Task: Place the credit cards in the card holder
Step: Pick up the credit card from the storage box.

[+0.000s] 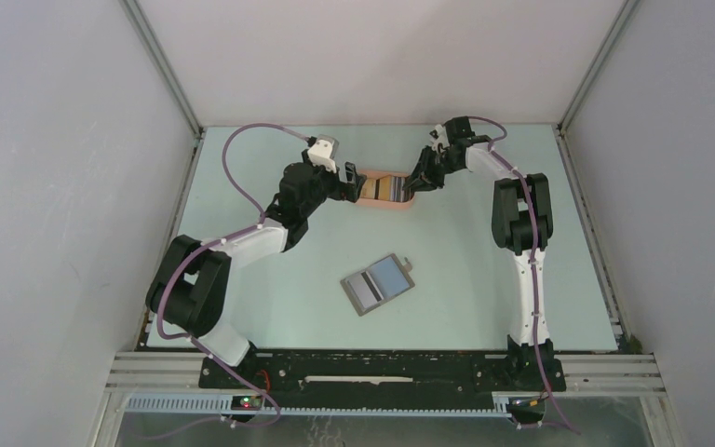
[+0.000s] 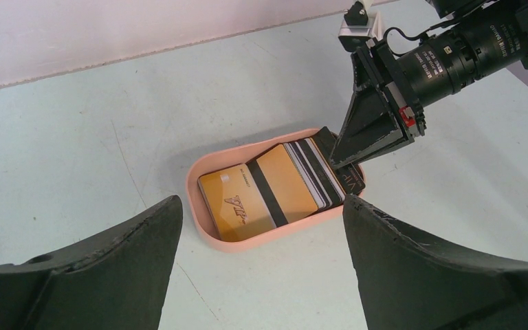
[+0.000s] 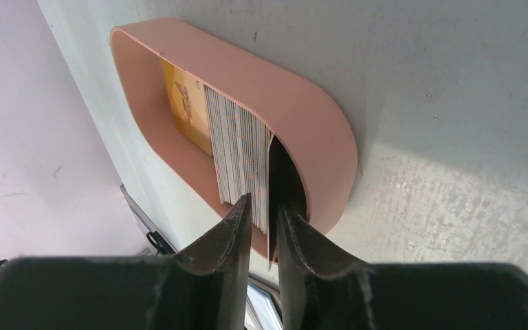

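Observation:
The credit cards (image 2: 275, 189) stand packed in a salmon-pink oval tray (image 2: 194, 180) at the back of the table, an orange-yellow card (image 1: 382, 189) in front. My right gripper (image 3: 262, 199) reaches into the tray's right end. Its jaws are narrowed to a slit around a black card (image 3: 276, 172) and a few pale card edges (image 3: 237, 151), the black card lying against one finger. My left gripper (image 2: 260, 203) hovers wide open just left of the tray with nothing between its fingers (image 2: 130, 254). The card holder (image 1: 378, 283), a grey wallet, lies open in the middle of the table.
The tray (image 1: 386, 207) sits close to the back wall, between the two grippers: left gripper (image 1: 352, 182), right gripper (image 1: 416, 182). The pale table (image 1: 484, 289) is walled on three sides, with the arm bases along its near edge.

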`<state>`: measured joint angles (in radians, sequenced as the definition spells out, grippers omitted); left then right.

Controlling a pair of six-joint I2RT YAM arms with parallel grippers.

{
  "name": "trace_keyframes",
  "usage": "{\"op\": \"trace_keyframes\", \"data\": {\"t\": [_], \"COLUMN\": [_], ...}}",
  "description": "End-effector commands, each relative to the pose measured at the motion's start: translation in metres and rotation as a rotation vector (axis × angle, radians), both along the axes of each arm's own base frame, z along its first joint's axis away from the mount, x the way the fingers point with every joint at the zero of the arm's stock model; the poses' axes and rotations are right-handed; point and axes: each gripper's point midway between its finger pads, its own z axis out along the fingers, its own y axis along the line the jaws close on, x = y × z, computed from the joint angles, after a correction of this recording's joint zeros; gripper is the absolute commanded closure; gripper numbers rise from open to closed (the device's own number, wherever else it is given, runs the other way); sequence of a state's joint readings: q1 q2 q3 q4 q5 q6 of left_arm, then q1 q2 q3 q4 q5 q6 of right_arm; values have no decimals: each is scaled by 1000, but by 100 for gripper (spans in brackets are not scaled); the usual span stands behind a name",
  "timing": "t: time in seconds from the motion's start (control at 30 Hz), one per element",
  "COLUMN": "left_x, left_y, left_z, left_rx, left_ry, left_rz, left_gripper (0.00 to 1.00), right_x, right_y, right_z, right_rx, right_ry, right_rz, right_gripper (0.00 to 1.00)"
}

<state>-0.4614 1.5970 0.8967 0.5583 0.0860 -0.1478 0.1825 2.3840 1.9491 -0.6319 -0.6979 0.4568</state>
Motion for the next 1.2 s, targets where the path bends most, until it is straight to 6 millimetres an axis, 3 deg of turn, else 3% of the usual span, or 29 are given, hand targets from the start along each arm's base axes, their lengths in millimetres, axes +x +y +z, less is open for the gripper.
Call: {"op": "trace_keyframes", "data": {"t": [0.0, 0.3, 0.5, 0.83, 1.17], "left_x": [13, 13, 13, 13, 12], "left_y": [-2, -1, -1, -1, -2], "left_z": [34, 34, 34, 34, 34], "left_rx": [-10, -10, -10, -10, -13], "left_ry": [-87, -87, -86, -87, -85], "left_rz": [3, 4, 5, 4, -1], "left_gripper": [9, 9, 9, 9, 9], "right_x": [2, 4, 6, 8, 13], "right_y": [-1, -6, -11, -20, -40], "right_z": [40, 39, 46, 52, 60], "right_rx": [26, 4, -26, -89, -270], "right_ry": [-83, -91, -125, -167, -257], "right_rz": [14, 4, 2, 6, 22], "right_gripper": [74, 92, 98, 99, 99]}}
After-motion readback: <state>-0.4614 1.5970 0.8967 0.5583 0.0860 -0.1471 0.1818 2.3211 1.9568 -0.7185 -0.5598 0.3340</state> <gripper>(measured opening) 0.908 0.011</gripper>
